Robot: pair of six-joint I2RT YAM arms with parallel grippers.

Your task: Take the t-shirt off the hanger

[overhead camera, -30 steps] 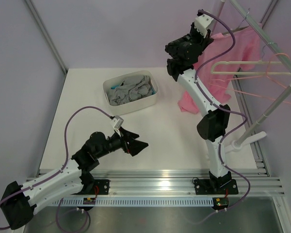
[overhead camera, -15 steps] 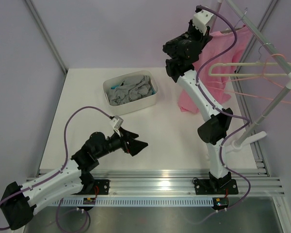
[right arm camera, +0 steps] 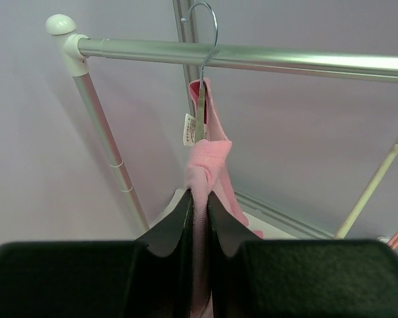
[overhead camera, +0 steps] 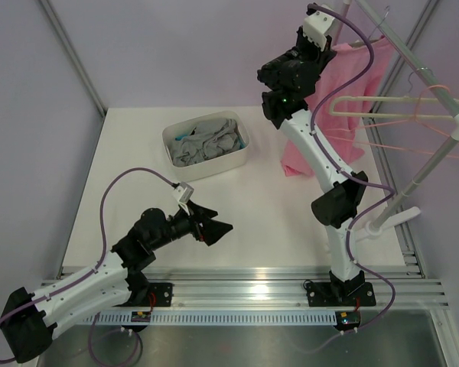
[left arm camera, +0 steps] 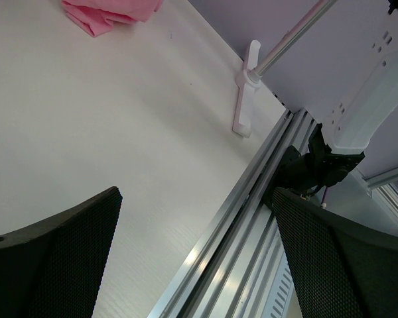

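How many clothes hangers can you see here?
3: the hanger inside the t-shirt, mostly covered; a cream hanger; a thin pink wire hanger. More may be hidden.

- The top camera sits above and behind my two bases, looking down over the whole table [overhead camera: 138, 153] and the rack's rail [overhead camera: 444, 90].
- My left wrist camera hangs low, looking past my left gripper [left arm camera: 196, 195] across the table to the rack foot [left arm camera: 247, 86]. The top view shows that foot too.
- My right wrist camera is high and close under the rail, looking slightly down past my right gripper [right arm camera: 199, 195].
- All three show the t-shirt [right arm camera: 209, 159].
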